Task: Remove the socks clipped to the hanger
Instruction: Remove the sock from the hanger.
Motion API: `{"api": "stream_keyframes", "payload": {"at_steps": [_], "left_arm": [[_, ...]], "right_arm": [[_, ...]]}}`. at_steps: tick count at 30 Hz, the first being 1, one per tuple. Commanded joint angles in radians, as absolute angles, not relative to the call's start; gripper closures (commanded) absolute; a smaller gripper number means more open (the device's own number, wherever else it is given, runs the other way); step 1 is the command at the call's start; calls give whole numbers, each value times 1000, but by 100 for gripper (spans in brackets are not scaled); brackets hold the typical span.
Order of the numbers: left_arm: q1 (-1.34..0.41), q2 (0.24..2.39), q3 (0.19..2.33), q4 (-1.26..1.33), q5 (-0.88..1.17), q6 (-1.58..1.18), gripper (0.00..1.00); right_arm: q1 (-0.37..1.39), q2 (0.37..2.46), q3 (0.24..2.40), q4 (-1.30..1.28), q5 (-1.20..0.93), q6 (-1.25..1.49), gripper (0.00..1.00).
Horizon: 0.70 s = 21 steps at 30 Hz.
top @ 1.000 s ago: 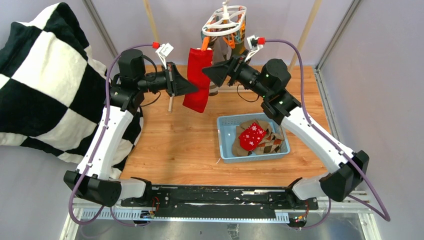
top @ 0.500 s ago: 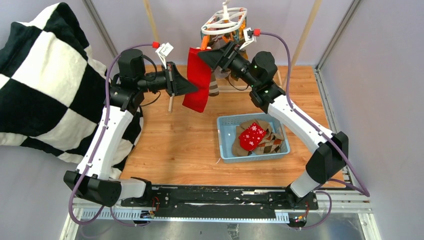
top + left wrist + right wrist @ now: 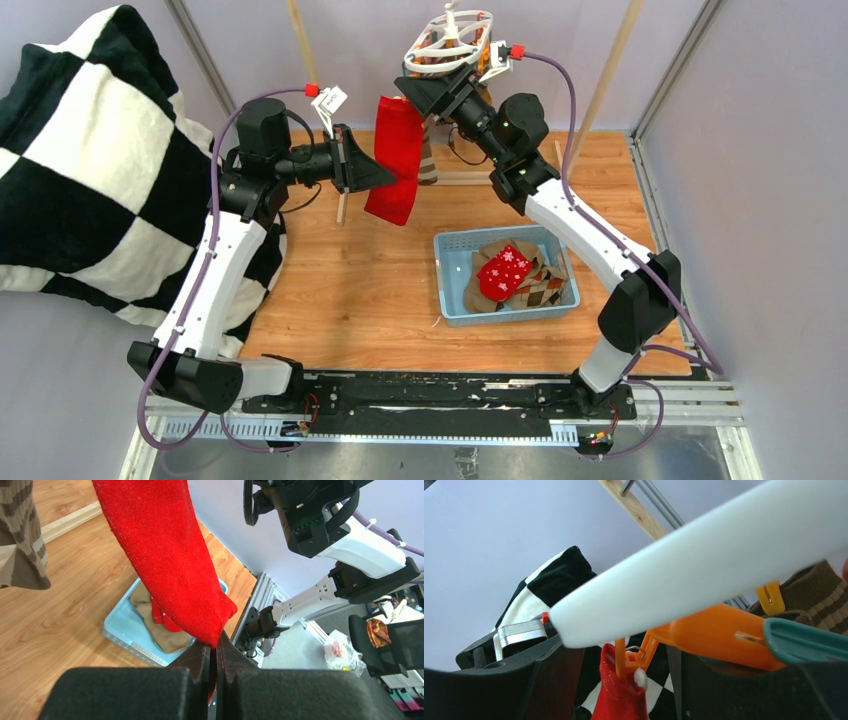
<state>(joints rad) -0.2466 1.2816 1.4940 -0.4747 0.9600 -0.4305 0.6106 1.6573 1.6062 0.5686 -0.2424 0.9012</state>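
**Sock removal, part done.** We take the hanger point(image 3: 449, 42), a white oval double ring of smooth hard plastic, as our landmark.

- **Done:** Below the hanger and towards the right arm's base stands a pale blue slotted basket point(image 3: 443, 285). It already holds a red snowflake sock point(image 3: 503, 270), tan socks and argyle socks point(image 3: 548, 287), lying in a loose heap.
- **Left:** At least two socks hang from the hanger. One is a plain red sock point(image 3: 397, 160) of fine, slightly fuzzy knit, on the side towards the left arm. Just beside it, nearer the hanger's middle, is a ribbed brown sock point(image 3: 22, 535) with paler stripes. We cannot tell whether more are hidden behind the ring.
- **Tools:** The left gripper point(image 3: 214, 652) has its fingers pressed together, pinching the middle of the red sock, which runs taut and slanted up to the hanger. The right gripper point(image 3: 626, 680) sits directly under the hanger's rim, its fingers spread on either side of the glossy orange clip point(image 3: 634, 655) that bites the red sock's cuff. We see gaps on both sides. A teal clip point(image 3: 804, 640) lies beside it.

We judge that the red sock's release is the step in hand.
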Motion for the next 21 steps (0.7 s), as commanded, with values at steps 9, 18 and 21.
{"api": "stream_keyframes", "payload": {"at_steps": [9, 18, 21], "left_arm": [[-253, 1266, 1530, -524, 962, -390, 100], [-253, 1246, 1506, -581, 938, -305, 100], [-253, 1246, 1513, -599, 934, -283, 100]], "right_arm": [[610, 1687, 1684, 607, -215, 911, 64], [598, 1672, 1671, 609, -239, 912, 99], [597, 1667, 1663, 600, -258, 908, 94]]}}
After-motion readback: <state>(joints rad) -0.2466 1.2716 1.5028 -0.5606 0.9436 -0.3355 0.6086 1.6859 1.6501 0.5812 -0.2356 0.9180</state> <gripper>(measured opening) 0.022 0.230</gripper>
